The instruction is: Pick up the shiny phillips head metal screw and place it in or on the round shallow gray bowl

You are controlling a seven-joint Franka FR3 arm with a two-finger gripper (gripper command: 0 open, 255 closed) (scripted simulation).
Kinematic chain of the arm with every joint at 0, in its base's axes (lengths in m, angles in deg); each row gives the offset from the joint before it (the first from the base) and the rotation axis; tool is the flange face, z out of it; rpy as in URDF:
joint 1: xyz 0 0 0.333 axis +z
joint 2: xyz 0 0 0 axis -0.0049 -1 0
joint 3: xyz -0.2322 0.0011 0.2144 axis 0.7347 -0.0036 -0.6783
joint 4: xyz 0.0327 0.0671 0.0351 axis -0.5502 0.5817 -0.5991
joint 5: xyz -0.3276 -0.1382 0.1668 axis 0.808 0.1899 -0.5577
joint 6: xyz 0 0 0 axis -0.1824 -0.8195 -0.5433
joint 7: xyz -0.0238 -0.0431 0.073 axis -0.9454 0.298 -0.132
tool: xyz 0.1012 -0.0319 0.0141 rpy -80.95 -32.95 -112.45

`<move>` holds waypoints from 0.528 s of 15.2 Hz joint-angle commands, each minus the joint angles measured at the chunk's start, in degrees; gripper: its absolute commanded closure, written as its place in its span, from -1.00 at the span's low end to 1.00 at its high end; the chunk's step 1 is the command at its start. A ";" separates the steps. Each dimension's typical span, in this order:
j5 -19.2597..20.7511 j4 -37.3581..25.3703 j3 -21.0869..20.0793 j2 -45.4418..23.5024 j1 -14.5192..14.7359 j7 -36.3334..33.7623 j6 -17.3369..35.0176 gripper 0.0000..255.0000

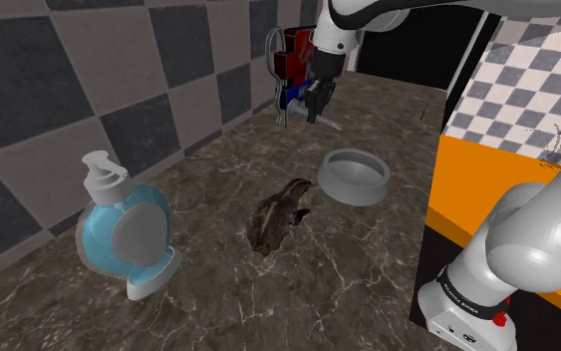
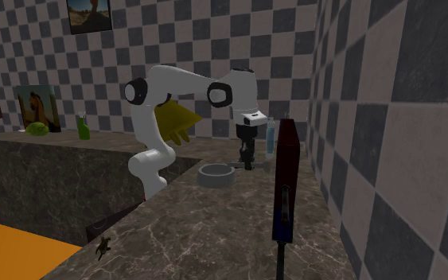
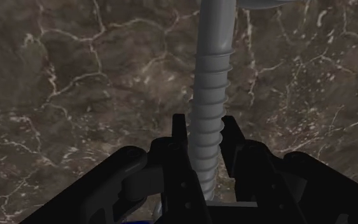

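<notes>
The grey metal screw [image 3: 208, 95] has a thick threaded shaft, and its head points away from the hand. My black gripper [image 3: 205, 159] is shut on that shaft, with one finger pressing each side. In the shoulder view the gripper [image 1: 314, 106] hangs low over the dark marble counter near the back wall, with the screw [image 1: 330, 124] poking out below it. The round shallow grey bowl [image 1: 354, 189] stands on the counter a short way nearer the camera. In the second exterior view the gripper [image 2: 247, 157] is just beyond the bowl [image 2: 214, 180].
A red and blue holder [image 1: 290, 62] stands against the wall right behind the gripper. A brown lumpy object [image 1: 280, 214] lies mid-counter and a blue soap dispenser [image 1: 119, 229] at the shoulder view's left. An orange surface [image 1: 487, 184] borders the counter on the right.
</notes>
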State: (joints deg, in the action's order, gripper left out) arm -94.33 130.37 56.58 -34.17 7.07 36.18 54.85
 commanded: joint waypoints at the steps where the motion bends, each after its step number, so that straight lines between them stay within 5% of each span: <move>1: 0.06 -1.41 0.00 0.21 0.00 -0.22 -1.62 1.00; 5: 0.15 -4.38 0.03 0.11 -0.01 -0.55 -4.47 1.00; 8: 0.18 2.39 -0.65 6.93 0.27 -1.53 -4.40 1.00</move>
State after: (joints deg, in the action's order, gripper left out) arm -94.16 130.67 56.23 -29.62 7.21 35.10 50.70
